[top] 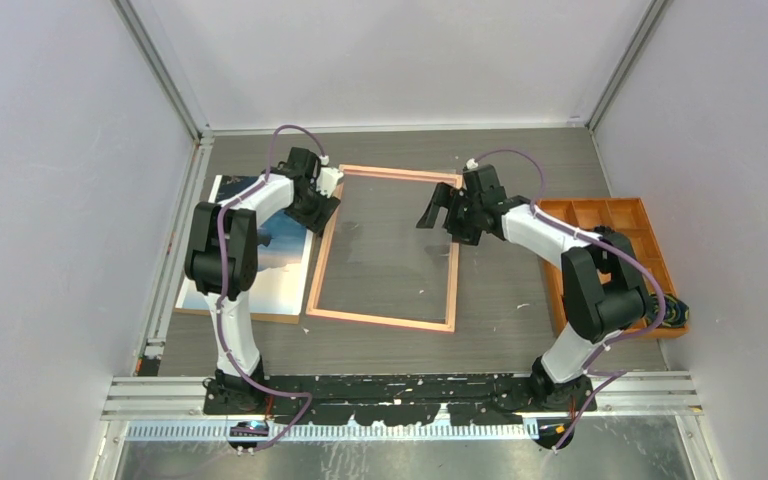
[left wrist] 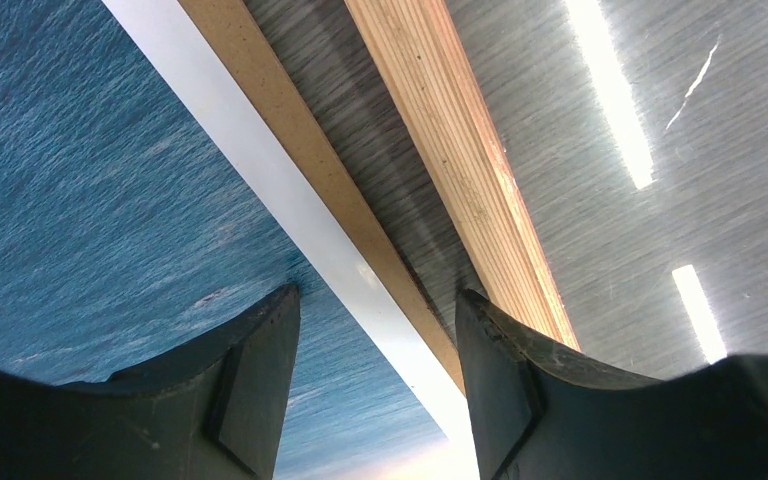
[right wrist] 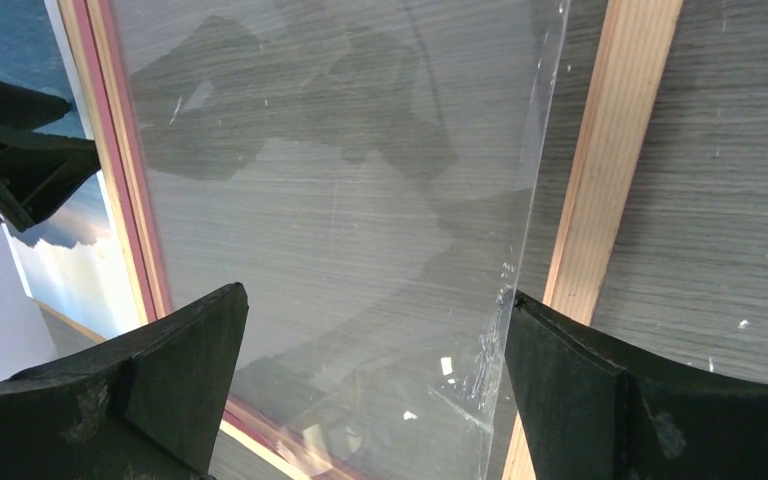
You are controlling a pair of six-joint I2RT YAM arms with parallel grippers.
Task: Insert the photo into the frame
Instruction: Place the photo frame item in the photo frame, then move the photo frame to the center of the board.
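While right gripper (right wrist: 377,300) gapes over the frame (right wrist: 600,180), left gripper (left wrist: 378,297), seemingly half-open, straddles the photo (left wrist: 90,180) edge

blue photo (top: 282,262), tan/pink frame (top: 380,320), org. tray (top: 600,203)

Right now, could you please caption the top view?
Left gripper beside the frame, right gripper open above it, photo lying alongside.
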